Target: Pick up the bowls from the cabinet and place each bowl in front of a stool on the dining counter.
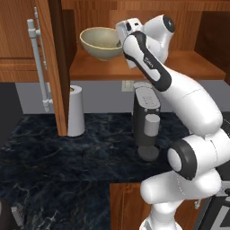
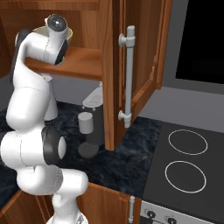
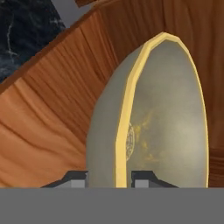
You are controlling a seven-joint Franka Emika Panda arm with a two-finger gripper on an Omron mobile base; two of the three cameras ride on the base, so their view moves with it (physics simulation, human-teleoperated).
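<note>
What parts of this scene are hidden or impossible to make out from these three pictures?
- End effector: in the left base view the arm's own wrist covers it; the hand view shows just the two tips straddling the olive-tan bowl's rim.
- That bowl in the right base view: mostly behind the arm's upper joint.
- Cabinet interior: its right part is blocked by the arm in the left base view.
- Coffee machine: partly behind the open cabinet door in the right base view.

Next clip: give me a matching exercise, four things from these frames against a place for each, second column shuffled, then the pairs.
Things:
1. olive bowl
2. paper towel roll
3. coffee machine
4. stove

Places:
A. on the counter under the shelf, beside the arm
B. right of the counter
C. rim between the fingertips, at the shelf
D. on the counter by the open cabinet door

Pairs: 1-C, 2-D, 3-A, 4-B
</note>
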